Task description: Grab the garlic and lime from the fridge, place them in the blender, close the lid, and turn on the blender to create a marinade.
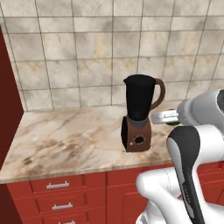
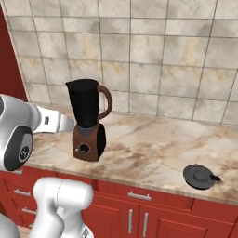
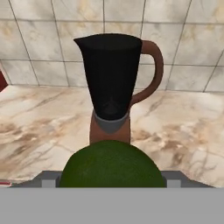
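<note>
Colours from where I'm sitting: the blender (image 1: 140, 113) has a black jar with a reddish-brown handle and base and a black round dial, and the lid (image 2: 199, 176) lying on the counter is dark grey. The countertop (image 1: 65, 140) is creamy beige marble with brown veining, the wall tiles (image 2: 162, 56) are mottled beige-grey with darker grout lines, and the cabinets (image 1: 61, 197) are deep red with silvery handles. In the hand view I've got a dark green lime (image 3: 110, 165) between grey fingers, and the arm (image 1: 192, 157) itself is white with dark joints.
</note>
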Controlling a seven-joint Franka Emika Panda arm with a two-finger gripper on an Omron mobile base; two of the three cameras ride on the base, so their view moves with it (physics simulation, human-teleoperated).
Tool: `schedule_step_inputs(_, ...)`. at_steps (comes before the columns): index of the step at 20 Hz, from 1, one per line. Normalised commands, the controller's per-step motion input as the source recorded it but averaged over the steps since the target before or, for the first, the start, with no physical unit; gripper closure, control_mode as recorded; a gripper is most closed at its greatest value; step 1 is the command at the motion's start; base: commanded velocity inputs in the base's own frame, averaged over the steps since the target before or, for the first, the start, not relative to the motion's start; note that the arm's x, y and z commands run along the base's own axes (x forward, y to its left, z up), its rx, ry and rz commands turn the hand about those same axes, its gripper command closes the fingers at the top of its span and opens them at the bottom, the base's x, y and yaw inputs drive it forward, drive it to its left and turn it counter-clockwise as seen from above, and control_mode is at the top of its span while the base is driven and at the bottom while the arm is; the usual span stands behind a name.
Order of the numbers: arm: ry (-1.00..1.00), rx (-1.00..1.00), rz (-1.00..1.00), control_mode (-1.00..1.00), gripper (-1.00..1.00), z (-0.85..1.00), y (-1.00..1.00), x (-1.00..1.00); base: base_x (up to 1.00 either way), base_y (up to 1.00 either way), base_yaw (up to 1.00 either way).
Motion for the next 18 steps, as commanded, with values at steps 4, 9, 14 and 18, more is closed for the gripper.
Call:
schedule_step_inputs(4,0.00,0.00,0.03,-1.00,1.00,0.25,0.05,0.00,0.11,0.15,0.11)
schedule_step_inputs(9,0.09,0.00,0.02,-1.00,1.00,0.98,0.03,0.52,0.00,0.00,0.00)
schedule_step_inputs(14,0.16,-0.02,0.00,-1.00,1.00,0.75,0.00,0.95,0.00,0.00,0.00)
schedule_step_inputs(18,0.02,-0.10,-0.10,-1.00,1.00,0.01,0.00,0.58,0.00,0.00,0.00)
